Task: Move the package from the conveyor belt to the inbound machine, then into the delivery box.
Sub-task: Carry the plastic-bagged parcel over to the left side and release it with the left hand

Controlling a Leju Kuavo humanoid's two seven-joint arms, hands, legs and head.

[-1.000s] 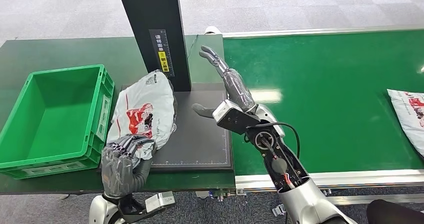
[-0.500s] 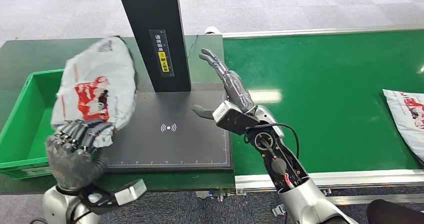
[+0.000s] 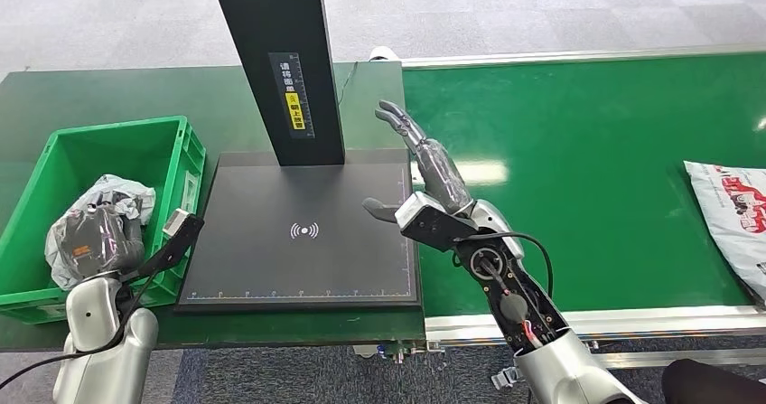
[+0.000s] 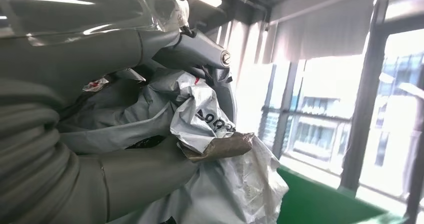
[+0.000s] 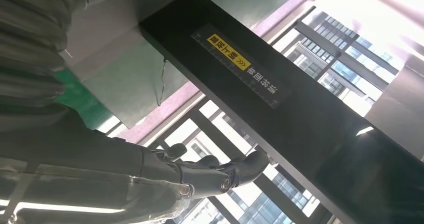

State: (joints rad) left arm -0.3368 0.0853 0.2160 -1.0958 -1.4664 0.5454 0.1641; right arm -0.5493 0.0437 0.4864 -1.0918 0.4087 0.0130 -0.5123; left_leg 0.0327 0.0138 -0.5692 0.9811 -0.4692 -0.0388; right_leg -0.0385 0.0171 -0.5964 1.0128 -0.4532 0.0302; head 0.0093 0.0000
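The grey-and-white plastic package (image 3: 117, 192) with red print lies crumpled inside the green delivery box (image 3: 63, 158) at the left. My left hand (image 3: 95, 241) is down in the box and grips the package; up close, its fingers (image 4: 197, 48) and thumb wrap the crinkled bag (image 4: 215, 129). The black inbound machine platform (image 3: 303, 232) with its upright post (image 3: 280, 61) is bare. My right hand (image 3: 425, 164) hovers open over the platform's right edge, fingers stretched toward the post (image 5: 280, 98).
A second printed package (image 3: 732, 210) lies on the green conveyor belt (image 3: 587, 151) at the far right. The dark green table (image 3: 108, 92) carries the box and the machine. A metal rail (image 3: 578, 323) edges the belt at the front.
My left hand swung the package off the platform, up and left, then down into the green box. The right hand drifted slightly right. The second package slid a little left on the belt.
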